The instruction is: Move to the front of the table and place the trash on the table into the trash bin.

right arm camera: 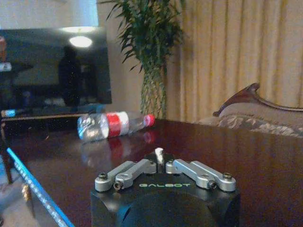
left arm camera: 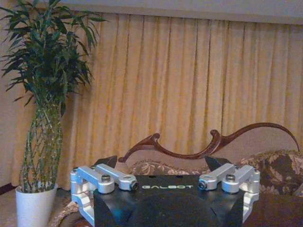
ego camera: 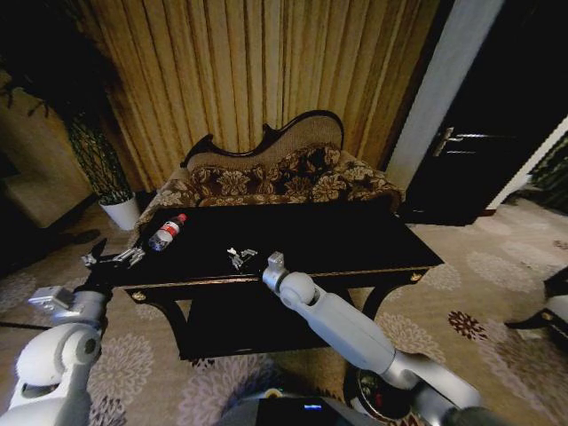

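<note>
Over the near edge of the black tabletop [ego camera: 355,240], the right end effector [ego camera: 274,261] sits low, with its fingers pulled close together around a small white scrap [right arm camera: 159,154]; it looks like it is pinching that scrap, likely so it can carry it off to the bin. Just beyond this end effector, toward the sofa, no more paper bits lie on the shiny top. Farther away, off to its left side, the clear bottle [ego camera: 167,232] with the red cap lies flat on its side, so it will not tip but it could roll if bumped. The left end effector [ego camera: 114,260] hangs near the left corner of the tabletop, close to the bottle, with its fingers spread wide and nothing between them; it seems to be waiting. Behind it stand the patterned sofa [ego camera: 275,177], the yellow curtain [left arm camera: 189,85] and a tall plant in a white pot [left arm camera: 33,205]. I can pick out the trash bin on the floor, partly hidden by the right arm. Only the bottle and the held scrap are not yet cleared, so the job looks like it is near its end.
</note>
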Tool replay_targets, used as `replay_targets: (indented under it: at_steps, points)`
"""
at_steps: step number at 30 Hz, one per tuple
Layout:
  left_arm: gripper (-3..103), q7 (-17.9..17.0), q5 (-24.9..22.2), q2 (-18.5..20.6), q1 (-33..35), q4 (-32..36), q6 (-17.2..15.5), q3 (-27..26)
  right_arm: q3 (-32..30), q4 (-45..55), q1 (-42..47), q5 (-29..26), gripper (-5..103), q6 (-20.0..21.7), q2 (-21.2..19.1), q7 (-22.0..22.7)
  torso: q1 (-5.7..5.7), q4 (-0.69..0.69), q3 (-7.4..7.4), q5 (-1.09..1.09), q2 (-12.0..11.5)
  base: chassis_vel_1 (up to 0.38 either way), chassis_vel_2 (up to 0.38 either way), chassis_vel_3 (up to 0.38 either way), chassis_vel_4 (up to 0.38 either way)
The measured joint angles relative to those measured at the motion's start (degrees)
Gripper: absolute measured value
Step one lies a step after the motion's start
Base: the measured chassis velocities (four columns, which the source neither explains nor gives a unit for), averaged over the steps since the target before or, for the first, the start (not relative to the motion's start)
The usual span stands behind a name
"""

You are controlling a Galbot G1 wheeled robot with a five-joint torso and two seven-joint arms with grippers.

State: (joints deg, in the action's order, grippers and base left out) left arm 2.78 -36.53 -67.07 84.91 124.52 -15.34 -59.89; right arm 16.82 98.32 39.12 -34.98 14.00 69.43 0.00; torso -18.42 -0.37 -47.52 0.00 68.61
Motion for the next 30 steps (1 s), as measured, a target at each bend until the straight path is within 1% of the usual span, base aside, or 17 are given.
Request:
replay_targets:
  at_steps: [1,2,3,7,8,10,11,14,15,17,18,19,21,22,24,27,30]
  points:
    - [100,0.0,0.0,0.0,0.0,0.0,0.0,0.0,0.0,0.0,0.0,0.0,8,0.0,0.0,0.0,0.0,0.0,0.0,0.0,0.0,0.0,0.0,0.0,0.0]
    - [100,0.0,-0.04,0.01,-0.04,-0.04,0.0,0.04,-0.9,0.44,0.35,-0.01,3,0.05,-0.16,0.0,0.0,0.0,0.0,0.0,0.0,0.0,0.0,0.0,0.0]
    - [100,0.0,-0.08,0.0,-0.06,-0.08,0.0,0.14,-2.68,1.29,0.96,0.0,2,0.12,-0.63,0.0,0.0,0.0,0.0,0.0,0.0,0.0,0.0,0.0,0.0]
    - [100,0.06,-0.09,-0.04,-0.1,-0.26,-0.01,0.57,-7.29,2.99,2.07,0.02,2,0.28,-2.32,0.0,0.0,0.0,0.0,0.01,0.0,0.0,0.0,0.0,0.0]
    - [100,0.06,-0.09,-0.04,-0.1,-0.26,-0.01,0.57,-7.29,2.99,2.07,0.02,2,0.28,-2.32,0.0,0.0,0.0,0.0,0.01,0.0,0.0,0.0,0.0,0.0]
    - [100,0.12,-0.29,0.02,-0.17,-0.33,0.02,0.72,-11.81,4.26,2.7,-0.23,2,1.06,-3.95,-0.01,0.0,0.0,0.0,0.01,0.0,0.0,0.0,0.0,0.0]
    - [100,0.12,-0.29,0.02,-0.17,-0.33,0.02,0.72,-11.81,4.26,2.7,-0.23,2,1.06,-3.95,-0.01,0.0,0.0,0.0,0.01,0.0,0.0,0.0,0.0,0.0]
    - [100,0.11,-0.75,0.48,-0.61,-0.82,0.08,0.71,-19.48,5.76,4.22,-0.88,2,2.96,-6.62,0.0,0.0,0.0,0.0,0.01,0.0,0.0,0.0,0.0,0.0]
    - [100,0.11,-0.75,0.48,-0.61,-0.82,0.08,0.71,-19.48,5.76,4.22,-0.88,2,2.96,-6.62,0.0,0.0,0.0,0.0,0.01,0.0,0.0,0.0,0.0,0.0]
    - [100,0.05,-0.97,0.35,-1.06,-1.28,0.09,0.73,-23.21,6.65,5.3,-0.79,2,4.46,-7.44,0.0,0.0,-0.02,0.0,0.01,0.0,0.0,0.0,0.0,0.0]
    - [100,-0.06,-1.17,0.35,-1.44,-1.73,0.09,0.74,-26.83,7.58,6.8,0.0,2,5.92,-7.99,0.01,0.0,-0.01,0.0,0.0,0.0,0.0,0.0,0.0,0.0]
    - [100,-0.06,-1.17,0.35,-1.44,-1.73,0.09,0.74,-26.83,7.58,6.8,0.0,2,5.92,-7.99,0.01,0.0,-0.01,0.0,0.0,0.0,0.0,0.0,0.0,0.0]
    - [100,-0.12,-2.01,0.73,-1.63,-1.95,0.09,0.42,-30.96,8.52,9.26,2.13,2,6.43,-8.38,0.01,0.0,-0.02,0.0,0.01,0.0,0.0,0.0,0.0,0.0]
    - [100,-0.12,-2.01,0.73,-1.63,-1.95,0.09,0.42,-30.96,8.52,9.26,2.13,2,6.43,-8.38,0.01,0.0,-0.02,0.0,0.01,0.0,0.0,0.0,0.0,0.0]
    - [100,-0.2,-2.44,1.21,-1.5,-2.21,0.09,0.13,-34.25,9.3,12.21,3.9,2,5.55,-8.99,0.0,0.0,-0.02,0.0,0.0,0.0,0.0,0.0,0.0,0.0]
    - [100,-0.21,-2.53,1.24,-1.35,-2.21,0.09,0.12,-35.23,9.35,13.28,4.69,2,4.96,-9.2,0.0,0.0,-0.01,0.0,0.01,0.0,0.0,0.0,0.0,0.0]
    - [100,-0.29,-3.04,1.58,-1.15,-2.25,0.09,0.42,-38.05,9.12,15.93,7.18,2,3.67,-9.52,0.0,0.0,0.0,0.0,0.0,0.0,0.0,0.0,0.0,0.0]
